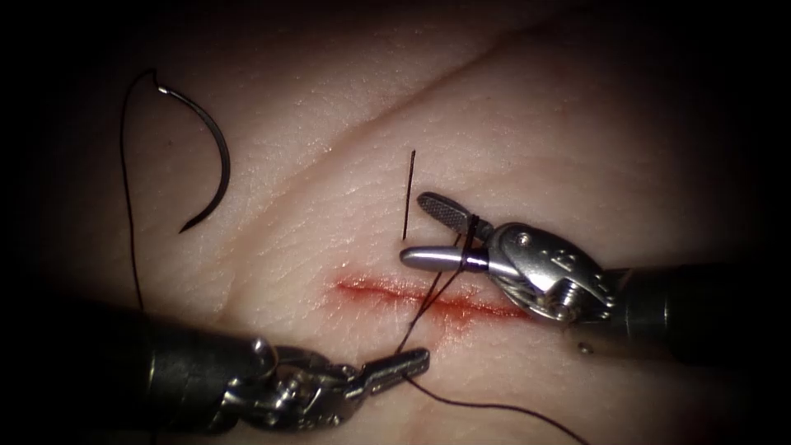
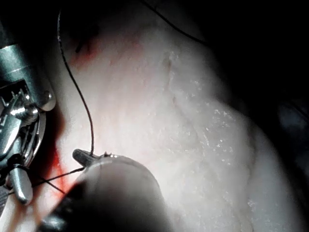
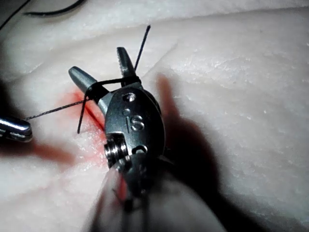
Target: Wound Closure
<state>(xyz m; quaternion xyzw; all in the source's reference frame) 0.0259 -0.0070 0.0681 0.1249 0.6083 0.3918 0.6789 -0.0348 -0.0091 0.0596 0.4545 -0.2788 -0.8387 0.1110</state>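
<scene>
Needle lies free on tissue — left tool grips thread.

My right tool is polished, glossy metal, one jaw face cross-hatched and rough; my left tool is the same bright steel on a matt dark shaft. Between them the tissue looks moist, finely creased, with wet red fluid. The thread is thin, dark, matt; the needle dark, smooth metal.

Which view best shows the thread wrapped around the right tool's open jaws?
The right wrist view: the thread crosses both spread jaws of the right tool close up. The endoscope view shows the same wrap from above; the left wrist view catches it partly.
</scene>
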